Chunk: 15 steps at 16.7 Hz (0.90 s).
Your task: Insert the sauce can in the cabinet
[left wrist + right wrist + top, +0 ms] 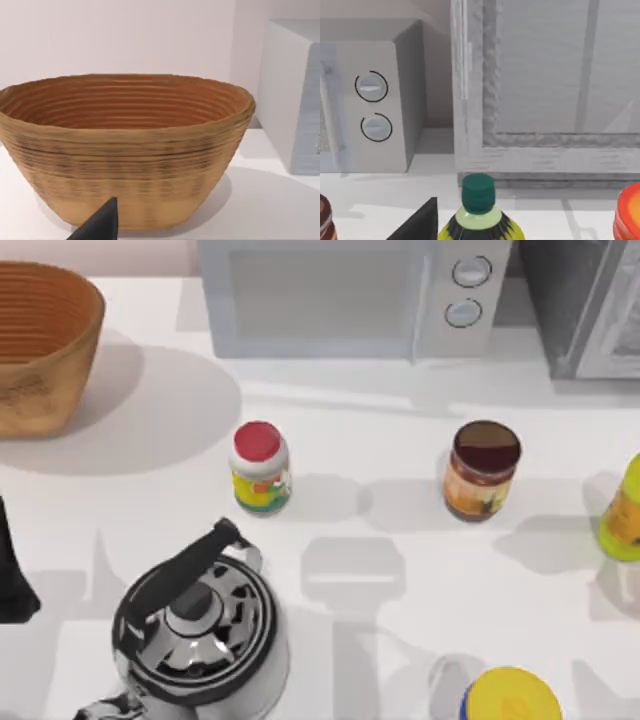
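The sauce can (483,470), with a dark maroon lid and an orange-brown label, stands upright on the white table right of centre. A sliver of the sauce can (324,218) also sits at the edge of the right wrist view. The cabinet (575,300), dark grey and speckled, stands at the far right corner; its pale framed door (545,75) faces the right wrist camera. A dark part of my left gripper (12,565) sits at the table's left edge, facing the basket. A dark tip of my right gripper (420,223) shows near a green-capped bottle (479,210).
A pale grey microwave (340,295) stands at the back, left of the cabinet. A woven basket (40,345) is at the far left. A red-lidded jar (260,468), a steel kettle (195,625), a yellow-lidded blue can (510,698) and a yellow-green bottle (625,510) share the table.
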Available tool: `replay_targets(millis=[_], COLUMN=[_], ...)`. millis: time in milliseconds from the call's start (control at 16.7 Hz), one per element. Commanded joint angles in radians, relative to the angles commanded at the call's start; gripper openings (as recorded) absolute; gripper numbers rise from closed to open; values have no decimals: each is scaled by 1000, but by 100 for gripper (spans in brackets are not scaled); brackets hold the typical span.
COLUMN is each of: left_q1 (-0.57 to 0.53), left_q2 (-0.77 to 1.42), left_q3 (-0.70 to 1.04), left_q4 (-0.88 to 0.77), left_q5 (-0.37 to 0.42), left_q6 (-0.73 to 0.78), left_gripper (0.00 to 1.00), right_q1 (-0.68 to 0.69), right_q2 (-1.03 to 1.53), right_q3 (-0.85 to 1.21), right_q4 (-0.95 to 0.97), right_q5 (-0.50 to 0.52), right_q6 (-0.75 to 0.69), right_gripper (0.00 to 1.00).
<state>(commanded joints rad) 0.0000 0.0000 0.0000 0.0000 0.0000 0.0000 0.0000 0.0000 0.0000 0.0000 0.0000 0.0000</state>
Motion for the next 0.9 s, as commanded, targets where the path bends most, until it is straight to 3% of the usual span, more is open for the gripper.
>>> replay_targets(millis=[420,900], left_q1=[0,0], left_q2=[0,0], left_q3=[0,0], left_q4=[0,0], left_q5=[0,0], left_q6=[0,0], left_gripper=[100,100], right_q1=[-3,-2], right_q2=[145,777], right_q3=[134,797], right_q4=[-70,-357], right_q5=[-87,-345], right_q6=[-84,-492], right_gripper=[100,100])
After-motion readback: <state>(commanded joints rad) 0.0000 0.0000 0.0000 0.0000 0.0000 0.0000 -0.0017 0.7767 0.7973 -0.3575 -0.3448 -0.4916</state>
